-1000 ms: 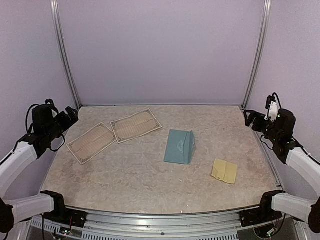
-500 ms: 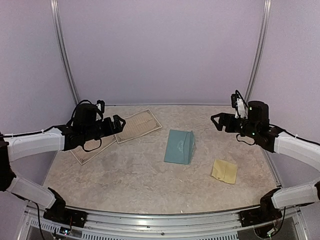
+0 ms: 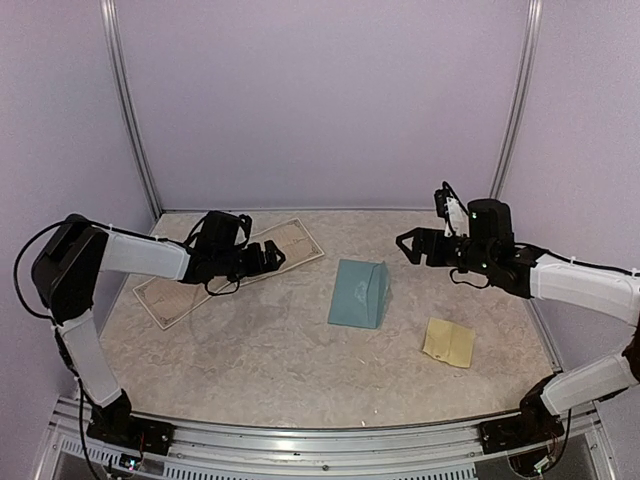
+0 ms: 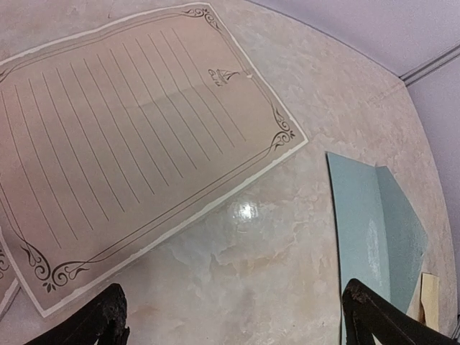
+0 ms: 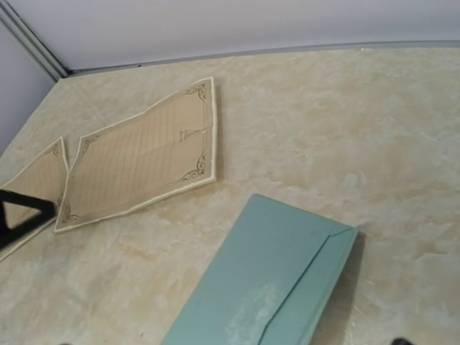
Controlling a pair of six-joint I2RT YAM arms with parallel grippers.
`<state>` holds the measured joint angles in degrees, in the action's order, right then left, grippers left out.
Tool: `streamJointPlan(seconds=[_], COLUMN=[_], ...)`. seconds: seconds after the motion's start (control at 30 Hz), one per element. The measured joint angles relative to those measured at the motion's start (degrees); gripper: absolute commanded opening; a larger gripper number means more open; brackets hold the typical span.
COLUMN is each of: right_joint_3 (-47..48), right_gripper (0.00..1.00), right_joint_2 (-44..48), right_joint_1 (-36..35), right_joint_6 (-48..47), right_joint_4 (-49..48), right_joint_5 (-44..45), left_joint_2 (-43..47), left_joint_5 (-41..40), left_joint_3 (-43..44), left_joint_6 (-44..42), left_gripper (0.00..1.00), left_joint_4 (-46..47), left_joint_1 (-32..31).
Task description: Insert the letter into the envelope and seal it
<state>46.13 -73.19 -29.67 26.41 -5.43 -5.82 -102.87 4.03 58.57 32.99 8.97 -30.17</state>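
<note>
Shows envelope at middle of worktop, flap partly raised, letter well left of it. Has left gripper spread wide over letter, right gripper equally wide, empty, near envelope. May crumple flat letter against worktop, or drag neighbouring sheet along.

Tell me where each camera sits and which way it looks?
Top external: high behind the robot, looking down at the table; the left arm, right arm, and the open left gripper and right gripper show.
Left wrist: on the left arm, looking down at a lined letter sheet and the envelope; two dark fingertips show.
Right wrist: on the right arm, looking across the envelope toward the sheets; its own fingers barely show.
Shared: all views show the envelope and lined letter sheet.
</note>
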Motion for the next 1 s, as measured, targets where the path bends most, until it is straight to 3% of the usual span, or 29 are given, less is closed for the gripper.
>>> streamJointPlan(seconds=[0.27, 1.0], right_joint_3=[0.2, 2.3], right_gripper=[0.92, 0.91], right_joint_2=[0.0, -1.3], right_joint_1=[-0.3, -2.6], right_joint_6=[0.1, -1.0], right_joint_4=[0.1, 2.6], right_joint_5=[0.1, -1.2], left_joint_2=[-6.1, -7.9], left_joint_5=[1.7, -1.0], left_joint_3=[0.6, -1.4], left_joint_6=[-1.2, -7.5], left_gripper=[0.99, 0.99], left_joint_4=[0.7, 3.0], left_joint_1=[1.1, 1.8])
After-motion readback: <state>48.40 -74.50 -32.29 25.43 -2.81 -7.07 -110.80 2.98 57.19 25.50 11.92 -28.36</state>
